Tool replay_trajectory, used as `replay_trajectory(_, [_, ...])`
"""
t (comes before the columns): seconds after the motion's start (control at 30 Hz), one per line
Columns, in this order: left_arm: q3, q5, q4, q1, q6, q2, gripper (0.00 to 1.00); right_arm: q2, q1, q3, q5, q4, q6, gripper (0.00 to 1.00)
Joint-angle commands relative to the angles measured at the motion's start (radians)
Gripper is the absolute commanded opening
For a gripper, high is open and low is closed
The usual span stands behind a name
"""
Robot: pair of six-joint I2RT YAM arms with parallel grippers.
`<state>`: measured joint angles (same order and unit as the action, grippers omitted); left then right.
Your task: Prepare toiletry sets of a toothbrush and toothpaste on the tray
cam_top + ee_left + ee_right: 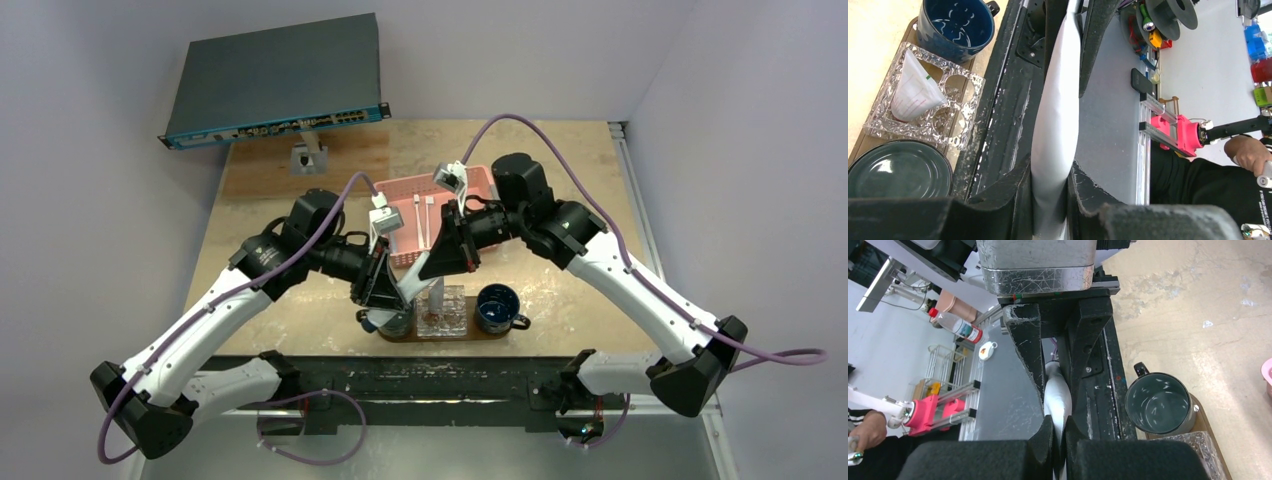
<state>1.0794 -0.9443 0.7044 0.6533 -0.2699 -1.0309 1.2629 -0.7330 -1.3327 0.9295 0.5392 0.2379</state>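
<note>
Both grippers are shut on the same silver-grey squeeze tube (408, 290), held in the air over the table. My left gripper (1050, 170) clamps one end of that tube (1054, 115). My right gripper (1059, 427) clamps the other end (1057, 397). A second tube (915, 95) stands in a clear glass holder (955, 127) on the dark brown tray (500, 335). Two white toothbrushes (422, 218) lie in the pink basket (480, 180).
A dark blue mug and a dark green mug stand on the tray, one on the right (497, 308) and one on the left (898, 172), either side of the glass holder. A dark network switch (275, 80) sits at the back left. The black table frame (1003, 100) runs along the near table edge.
</note>
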Motion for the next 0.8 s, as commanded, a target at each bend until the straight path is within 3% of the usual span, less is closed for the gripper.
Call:
replay_trajectory(0.0, [0.03, -0.035, -0.075, -0.002, -0.013, 0.013, 0.2, -0.021, -0.015, 0.003, 0.017, -0.054, 0.006, 0.0])
replay_trajectory(0.13, [0.028, -0.022, -0.059, -0.001, -0.011, 0.021, 0.46, -0.018, -0.016, -0.01, -0.004, -0.025, -0.011, 0.0])
replay_trajectory(0.27, [0.034, 0.019, -0.032, -0.002, -0.001, 0.035, 0.58, -0.022, -0.016, -0.022, -0.029, 0.022, -0.029, 0.0])
replay_trajectory(0.47, [0.069, 0.184, 0.02, -0.004, 0.007, 0.07, 0.68, -0.044, -0.021, -0.049, -0.098, 0.111, -0.048, 0.0])
replay_trajectory(0.77, [0.087, 0.431, 0.048, -0.004, -0.02, 0.127, 0.74, -0.072, -0.038, -0.118, -0.263, 0.278, -0.056, 0.0])
